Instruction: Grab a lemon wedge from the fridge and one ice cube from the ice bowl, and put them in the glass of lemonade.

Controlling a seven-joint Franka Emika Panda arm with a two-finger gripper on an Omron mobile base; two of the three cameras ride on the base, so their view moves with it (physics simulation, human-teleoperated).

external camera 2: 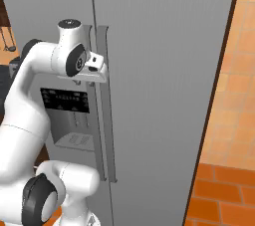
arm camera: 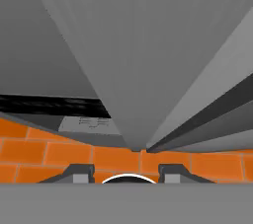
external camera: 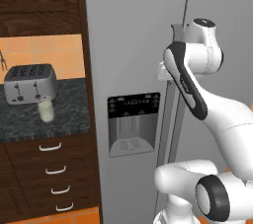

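Fridge [external camera: 133,45]: two doors, two handles; one glass of lemonade [external camera: 46,110], seemingly

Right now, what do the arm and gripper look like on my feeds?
The arm is glossy white with rounded, bulbous links, dark grey joint caps and a long dark stripe along one link. The gripper has two small dark grey fingertips. No cables are visible.
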